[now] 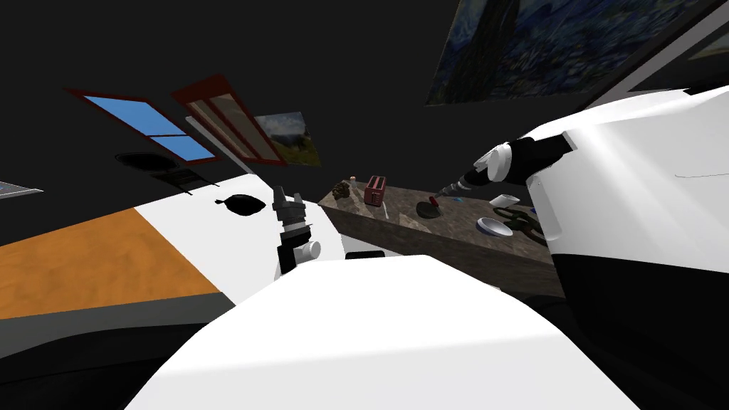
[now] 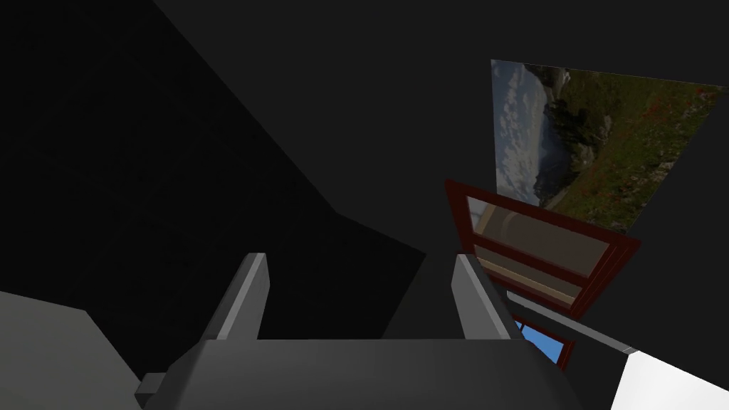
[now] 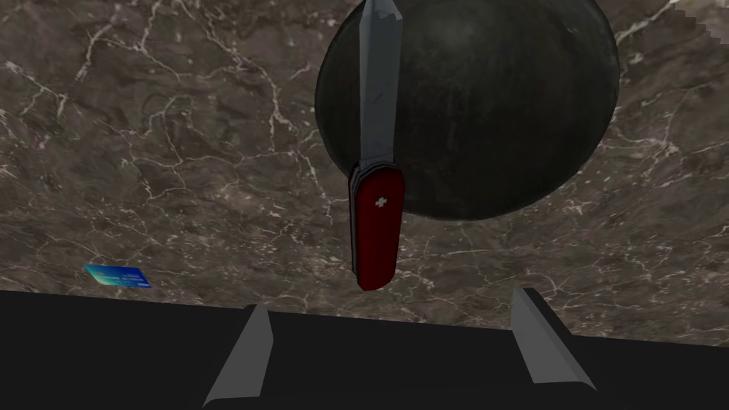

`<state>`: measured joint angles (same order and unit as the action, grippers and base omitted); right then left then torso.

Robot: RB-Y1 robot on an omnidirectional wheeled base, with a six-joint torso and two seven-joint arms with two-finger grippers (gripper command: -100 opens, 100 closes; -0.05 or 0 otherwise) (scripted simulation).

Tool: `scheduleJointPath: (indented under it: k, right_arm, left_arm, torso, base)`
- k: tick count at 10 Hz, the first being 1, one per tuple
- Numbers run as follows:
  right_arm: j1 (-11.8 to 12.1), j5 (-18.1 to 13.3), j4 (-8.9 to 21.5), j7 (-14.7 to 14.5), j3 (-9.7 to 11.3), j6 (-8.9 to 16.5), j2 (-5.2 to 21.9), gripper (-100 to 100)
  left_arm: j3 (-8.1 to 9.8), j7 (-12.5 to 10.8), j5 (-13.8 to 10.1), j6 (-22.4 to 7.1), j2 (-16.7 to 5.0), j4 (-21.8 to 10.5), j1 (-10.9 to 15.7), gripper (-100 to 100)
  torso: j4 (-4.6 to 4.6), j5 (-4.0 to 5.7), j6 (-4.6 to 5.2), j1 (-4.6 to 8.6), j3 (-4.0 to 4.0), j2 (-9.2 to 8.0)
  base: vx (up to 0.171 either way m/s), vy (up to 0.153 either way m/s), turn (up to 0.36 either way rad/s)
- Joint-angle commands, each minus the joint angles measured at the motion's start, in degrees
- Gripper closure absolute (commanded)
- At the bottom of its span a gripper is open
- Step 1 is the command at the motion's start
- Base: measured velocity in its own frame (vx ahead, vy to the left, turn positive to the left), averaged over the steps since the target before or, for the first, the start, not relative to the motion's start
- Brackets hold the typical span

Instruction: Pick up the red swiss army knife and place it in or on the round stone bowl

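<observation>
Over marble counter, right gripper gapes empty behind red knife apparently lying across bowl; retreat straight, sparing its handle.

We lose the red knife blade tip at the edge; dark round bowl far rim too; contact between them unclear.

Left arm: white links, black joints, dark grey stepped wrist. Right arm: rounded white shell, black joint band, grey ribbed wrist section. Left tool and right tool match: 2 thin light grey blade fingers with slanted tips on a dark boxy body.
</observation>
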<state>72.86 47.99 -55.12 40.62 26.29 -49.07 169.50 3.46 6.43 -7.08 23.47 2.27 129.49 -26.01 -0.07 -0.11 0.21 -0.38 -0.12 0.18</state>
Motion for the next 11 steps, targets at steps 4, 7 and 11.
scheduleJointPath:
  k: [4,7,11]
  right_arm:
    - [4.58,-2.02,10.87,6.32,-2.02,-6.87,3.31,-100]
    - [7.6,-3.22,18.04,9.55,-3.66,-10.5,5.58,-100]
    - [10.62,-4.42,27.59,13.25,-5.3,-15.17,7.86,-100]
  left_arm:
    - [-0.01,0.0,0.0,0.0,0.0,0.0,0.02,0]
    - [-0.01,0.0,0.0,0.0,0.0,0.0,0.02,0]
    - [0.0,0.0,0.0,0.0,0.0,0.0,0.0,0]
  torso:
    - [0.01,-0.05,-0.11,-0.01,0.0,0.0]
    - [0.01,-0.06,-0.12,-0.07,0.0,0.0]
    - [0.0,0.0,0.01,-0.02,-0.01,0.01]
  base:
    - [0.011,0.019,-0.18]
    - [0.009,0.028,-0.205]
    - [0.013,0.031,-0.235]
